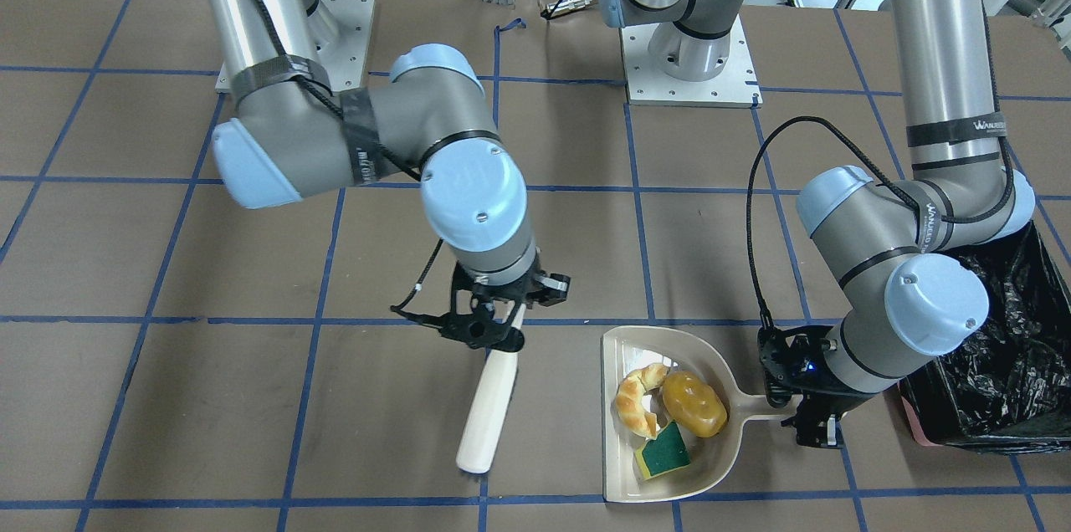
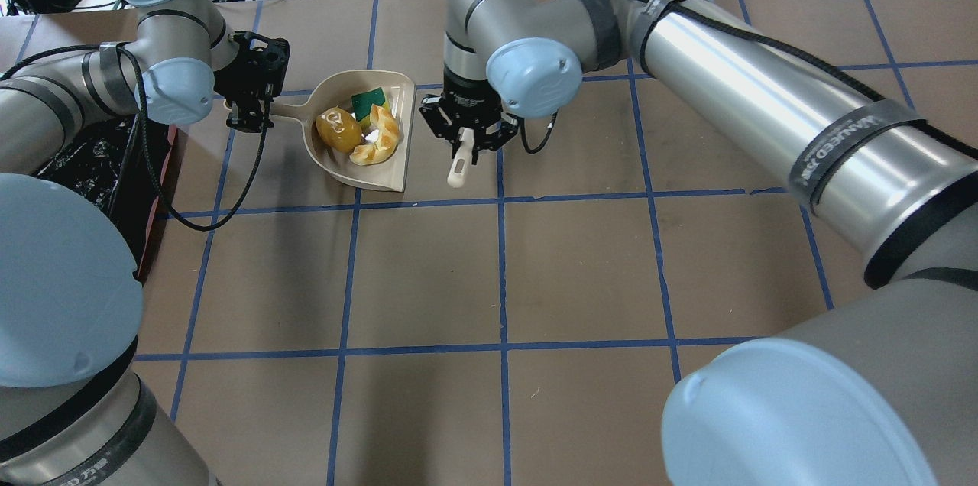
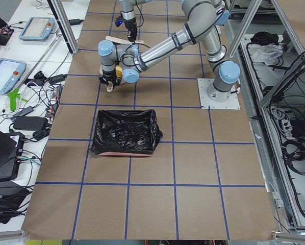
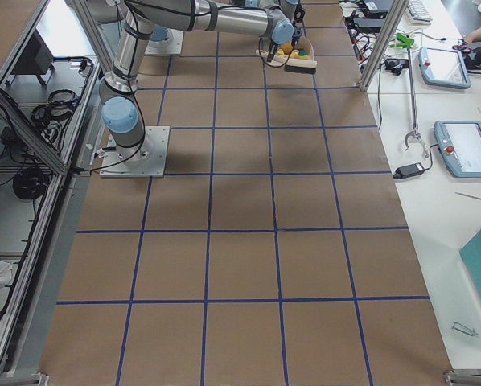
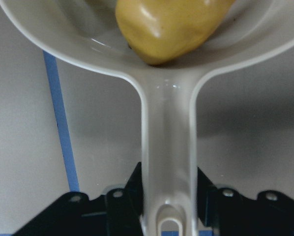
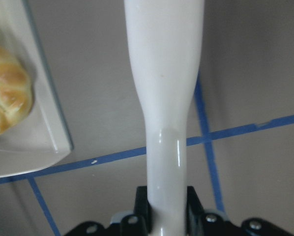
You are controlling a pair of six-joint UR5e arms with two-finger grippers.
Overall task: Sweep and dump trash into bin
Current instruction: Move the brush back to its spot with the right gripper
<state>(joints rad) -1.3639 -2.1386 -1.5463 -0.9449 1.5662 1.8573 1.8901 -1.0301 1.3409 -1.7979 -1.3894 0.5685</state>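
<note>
Left arm was folded in, wrist low. My left black two-finger gripper (image 2: 256,110) pointed down, clamped on the beige plastic dustpan handle (image 2: 294,110). Right arm reached far forward and leftward. My right black two-finger gripper (image 2: 463,144) pointed down, closed on a cream-white tool handle (image 2: 457,169).

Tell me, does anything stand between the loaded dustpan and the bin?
No loose thing lies between the dustpan and the bin; only the left gripper, shut on the dustpan's handle, sits on that side.
</note>
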